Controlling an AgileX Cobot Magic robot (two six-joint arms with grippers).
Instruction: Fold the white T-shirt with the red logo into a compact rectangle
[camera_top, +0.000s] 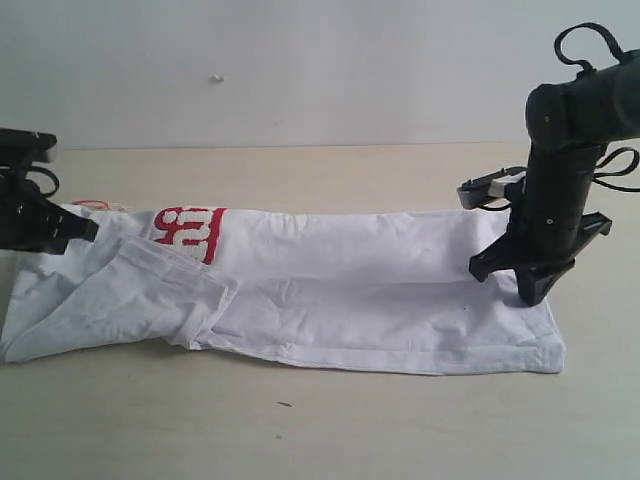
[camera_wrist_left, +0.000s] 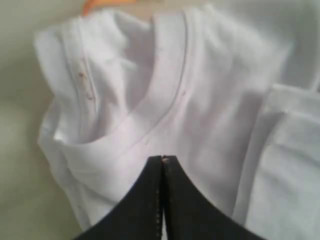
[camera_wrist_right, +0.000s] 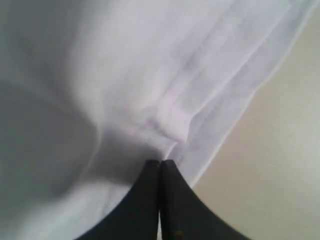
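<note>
The white T-shirt (camera_top: 340, 290) lies flat on the beige table (camera_top: 330, 430), folded into a long band running across the exterior view, with a folded sleeve overlapping its front left part. The red logo (camera_top: 190, 232) shows only in part, at the band's rear edge left of centre. The front edge is fairly straight on the right half and uneven on the left. The right end is a clean hem. The left gripper (camera_wrist_left: 162, 160) sits at the band's rear left corner, next to the ribbed collar (camera_wrist_left: 165, 95) and near the orange neck tag (camera_wrist_left: 100, 4). Its jaws are pressed together, and it cannot be determined whether any cloth is caught between them. The right gripper (camera_wrist_right: 161, 162) stands at the band's right end, close to the hem edge. Its jaws are closed, and the tip is just over the fabric, with no pinch on the shirt. Bare tabletop surrounds the garment, widest in front and behind, up to the pale wall (camera_top: 300, 70).
</note>
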